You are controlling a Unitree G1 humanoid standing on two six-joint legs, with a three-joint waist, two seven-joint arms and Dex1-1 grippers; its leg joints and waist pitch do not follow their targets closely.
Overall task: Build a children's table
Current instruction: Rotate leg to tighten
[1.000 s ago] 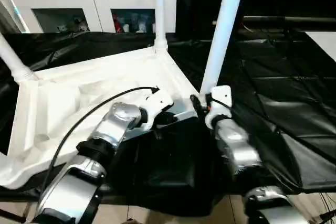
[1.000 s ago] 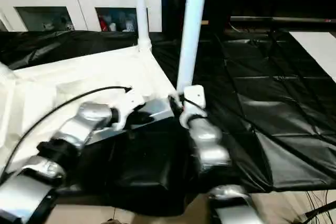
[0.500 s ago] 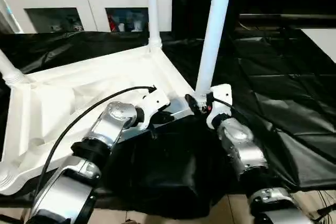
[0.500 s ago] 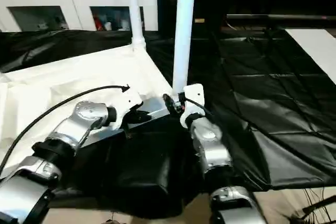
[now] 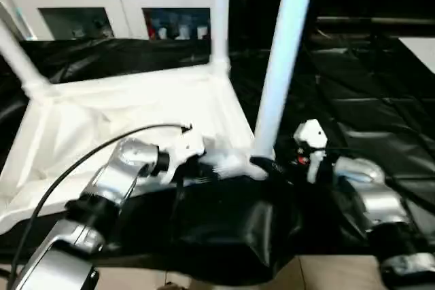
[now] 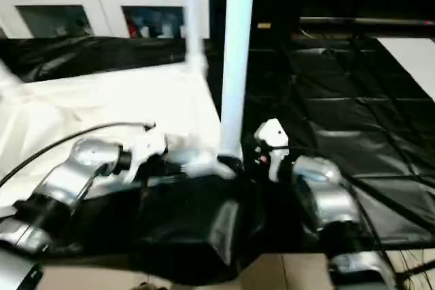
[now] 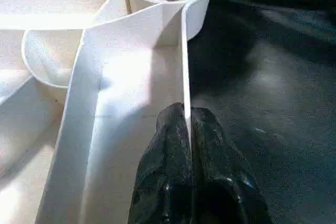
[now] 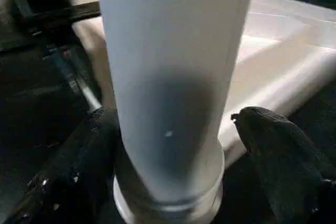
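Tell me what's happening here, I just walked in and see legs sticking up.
A humanoid robot is building a children's table. The white tabletop lies upside down on black sheeting with legs standing in its corner sockets. The left claw is shut on the tabletop's rim, steadying it. The right claw stands open around the base of the nearest leg.

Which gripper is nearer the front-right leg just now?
Right. The right gripper straddles the leg near its base, fingers open on either side. The left gripper is shut on the tabletop rim, a little way along from that leg's corner socket.
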